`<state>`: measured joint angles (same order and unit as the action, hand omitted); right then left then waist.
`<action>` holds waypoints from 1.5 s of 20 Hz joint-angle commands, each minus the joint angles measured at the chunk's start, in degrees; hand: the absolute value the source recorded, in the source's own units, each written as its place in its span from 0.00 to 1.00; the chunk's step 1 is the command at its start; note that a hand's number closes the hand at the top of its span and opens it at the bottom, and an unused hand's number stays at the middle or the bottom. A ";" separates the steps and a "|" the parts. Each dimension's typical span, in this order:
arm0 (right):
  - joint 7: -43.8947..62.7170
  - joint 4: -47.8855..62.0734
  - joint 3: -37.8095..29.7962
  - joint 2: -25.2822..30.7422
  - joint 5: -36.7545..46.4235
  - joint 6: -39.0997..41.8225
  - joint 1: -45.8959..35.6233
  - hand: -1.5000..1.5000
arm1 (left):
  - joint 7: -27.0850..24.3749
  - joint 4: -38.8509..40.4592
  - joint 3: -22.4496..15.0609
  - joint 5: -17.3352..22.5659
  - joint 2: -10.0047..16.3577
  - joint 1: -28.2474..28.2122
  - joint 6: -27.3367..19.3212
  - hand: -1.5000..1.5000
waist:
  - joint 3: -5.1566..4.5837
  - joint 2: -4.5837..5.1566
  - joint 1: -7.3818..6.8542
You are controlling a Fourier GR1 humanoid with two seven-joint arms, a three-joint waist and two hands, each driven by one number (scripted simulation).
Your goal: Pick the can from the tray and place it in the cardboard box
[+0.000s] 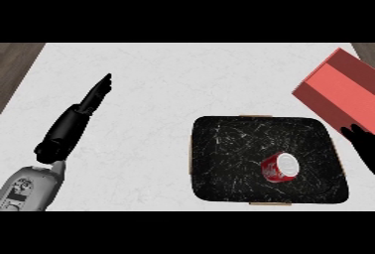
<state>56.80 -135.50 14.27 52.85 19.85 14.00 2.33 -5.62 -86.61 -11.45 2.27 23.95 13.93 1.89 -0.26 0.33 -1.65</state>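
My right hand (pixel 360 146) hangs open and empty at the black tray's (pixel 227 158) three o'clock edge, well placed for the red can (pixel 281 167) lying toward five o'clock inside it. The red box (pixel 341 94) sits at one o'clock, a short carry, I reckon. My left hand (pixel 92 101) rests out at nine, fingers straight, holding nothing.

Nothing legible anywhere; the red can (pixel 279 167) in the tray (pixel 227 158) carries pale marks on its side, too small to make out as a word or brand; the red box (pixel 338 92) shows plain faces.
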 commanded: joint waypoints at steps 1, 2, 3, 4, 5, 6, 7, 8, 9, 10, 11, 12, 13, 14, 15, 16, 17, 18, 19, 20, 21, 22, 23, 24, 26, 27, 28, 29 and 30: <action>15.38 -1.01 9.46 -3.76 1.03 5.01 -9.26 0.00 | 2.19 -2.25 0.42 0.60 0.83 0.13 1.50 0.50 | -0.01 -0.03 -1.34; 17.34 -2.56 9.19 -2.98 -2.27 7.69 -10.20 0.00 | 1.13 -0.44 0.81 0.16 0.01 1.00 0.88 0.50 | -0.03 -0.08 -0.36; 18.49 0.27 11.48 -5.39 -1.29 6.47 -11.52 0.00 | 1.23 -1.45 0.48 0.96 -0.09 0.09 1.77 0.50 | -0.03 -0.06 -0.77; 19.20 2.22 13.65 -7.20 0.33 5.89 -13.87 0.00 | 1.03 -0.16 0.48 0.34 0.18 0.32 1.98 0.50 | -0.03 0.02 -0.81; 21.17 -1.09 12.32 -5.54 -1.81 7.59 -12.20 0.00 | 4.11 -1.40 0.00 -0.71 -1.58 1.78 -0.60 0.50 | 0.01 -0.29 0.45; 21.79 1.07 13.12 -7.36 -2.76 7.37 -14.62 0.00 | 1.00 0.68 1.32 -0.14 -1.22 1.40 0.22 0.50 | -0.01 -0.12 0.23; 22.60 3.21 14.23 -8.17 -1.94 6.77 -15.88 0.00 | -0.10 0.98 2.35 0.83 1.27 0.39 2.69 0.50 | -0.08 -0.05 -0.40; 23.78 3.24 16.51 -9.68 -0.31 5.91 -15.60 0.00 | 0.46 -0.67 -0.07 -1.23 -1.30 -0.83 0.23 0.50 | -0.02 -0.24 -0.09; 24.46 3.97 18.29 -11.43 0.58 5.23 -15.79 0.00 | 1.45 -0.21 0.65 -0.89 -1.11 0.10 0.33 0.50 | 0.00 -0.26 0.19; 23.24 8.11 16.83 -12.02 -1.72 6.29 -18.25 0.00 | 1.76 0.05 1.46 0.54 -0.15 1.25 2.34 0.50 | 0.00 -0.07 -0.15; 24.27 8.80 17.93 -13.98 -0.80 5.98 -20.04 0.00 | -0.06 0.28 0.78 -1.30 -0.72 -0.53 1.03 0.50 | 0.02 -0.15 -0.09; 24.53 9.06 19.37 -14.65 1.06 5.27 -19.03 0.00 | 1.67 -1.35 0.90 -0.69 -1.22 -0.46 0.74 0.50 | 0.07 -0.32 0.28; 23.71 12.82 19.69 -15.62 1.77 5.38 -21.00 0.00 | 1.09 1.17 2.57 0.50 0.28 2.28 2.83 0.50 | 0.03 -0.07 0.20; 25.44 10.76 20.61 -14.84 2.27 6.71 -20.44 0.00 | 2.89 1.07 2.64 0.42 -0.34 3.23 2.04 0.50 | 0.03 -0.28 0.87; 24.63 12.44 22.07 -15.70 4.40 5.74 -19.68 0.00 | -0.01 0.87 1.14 -1.35 -1.70 0.03 0.67 0.50 | 0.05 -0.32 0.78; 23.01 14.54 19.90 -14.95 4.39 5.78 -20.05 0.00 | 0.08 -1.09 1.11 -1.26 -1.59 -1.90 0.49 0.50 | 0.11 -0.39 0.55; 23.30 13.95 20.78 -15.70 5.66 6.11 -20.47 0.00 | 1.43 -1.05 2.92 -0.15 -0.18 -0.21 1.67 0.50 | 0.13 -0.43 0.90; 25.26 14.06 21.80 -16.98 6.52 6.00 -20.57 0.00 | -0.43 -0.95 2.13 -1.00 -0.38 -2.13 1.59 0.50 | 0.09 -0.47 0.84; 25.16 14.82 22.97 -17.79 8.26 5.76 -20.51 0.00 | 2.04 -4.27 2.17 -0.30 -0.20 -3.44 1.44 0.50 | 0.13 -0.62 0.49; 25.06 15.54 21.98 -18.77 7.01 6.76 -21.56 0.00 | 3.47 -2.52 2.00 -1.03 -0.80 -0.24 1.30 0.50 | 0.14 -0.45 1.12; 23.97 18.66 21.06 -20.01 7.60 6.38 -23.43 0.00 | -0.88 -0.49 3.40 -0.04 0.36 -1.87 3.15 0.50 | 0.11 -0.29 0.83; 25.24 18.50 22.18 -20.78 8.28 7.49 -24.04 0.00 | 2.66 -1.46 3.42 0.11 -0.36 -0.26 2.25 0.50 | 0.12 -0.38 0.96; 23.27 18.30 22.56 -20.89 9.61 6.32 -21.88 0.00 | -0.35 -0.96 3.41 -0.67 -0.06 -2.22 2.75 0.50 | 0.16 -0.40 1.30; 24.47 18.00 20.83 -20.01 7.26 9.33 -23.32 0.00 | 2.09 -2.02 3.15 -1.22 -0.35 -0.82 1.82 0.50 | 0.14 -0.46 1.34; 22.10 24.06 21.97 -22.31 10.29 6.93 -23.77 0.00 | 2.47 -1.70 3.83 -0.36 -0.31 -0.44 2.55 0.50 | 0.17 -0.34 0.97; 24.61 19.62 21.48 -21.36 8.72 9.65 -22.76 0.00 | 3.57 -4.64 2.63 -1.26 -0.80 -2.41 1.68 0.50 | 0.16 -0.63 1.24; 21.71 23.67 20.59 -21.05 8.86 9.28 -23.03 0.00 | 0.63 -1.75 3.23 -1.43 -0.58 -2.21 2.41 0.50 | 0.15 -0.36 1.28; 24.22 22.54 22.24 -22.81 9.92 9.81 -23.27 0.00 | 0.92 -0.69 3.53 -2.24 -1.37 -1.10 0.99 0.50 | 0.12 -0.41 1.56; 18.66 24.75 22.13 -20.75 11.77 7.15 -19.46 0.00 | 0.02 -0.18 4.07 -1.45 -0.85 -1.88 2.27 0.50 | 0.19 -0.34 1.76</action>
<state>66.81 -113.25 35.12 33.19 29.41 18.71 -18.76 -4.41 -87.92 -8.07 1.05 23.24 12.55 3.87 -0.12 -0.07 -0.31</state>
